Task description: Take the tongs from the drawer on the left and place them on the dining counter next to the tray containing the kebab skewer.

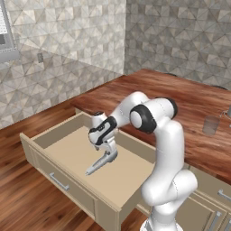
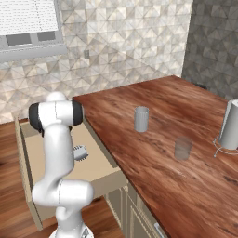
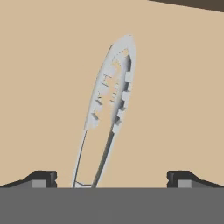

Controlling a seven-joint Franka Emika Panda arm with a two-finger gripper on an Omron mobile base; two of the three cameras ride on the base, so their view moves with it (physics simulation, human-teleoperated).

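Clearly the drawer (image 1: 67, 158) stands pulled fully out at the left of the left base view, its beige floor bare to the arm, which is why the hand can reach down into it from above. On that floor lie the tongs (image 1: 100, 163), slim and grey, flat on the wood with their long arms running slantwise; they are still inside the drawer, not yet lifted. Just over their upper end hangs the claw (image 1: 107, 146), pointed downward at them, a posture that seems chosen for a grasp from above. In the hand view the tongs (image 3: 109, 109) run up the middle of the picture, their toothed end far from the camera and their near end cut off at the bottom edge. The two dark fingertips (image 3: 43, 178) rise wide apart on either side of them, so the claw is open and holds nothing; whether it already touches the metal cannot be told.

Further right, the reddish-brown worktop (image 2: 162, 135) stretches away with a grey cup (image 2: 141, 119) and a faint clear glass (image 2: 182, 148) on it. In the right base view the robot's own arm hides most of the drawer (image 2: 93, 169), and the tongs (image 2: 81, 153) show as a small grey end beside it.
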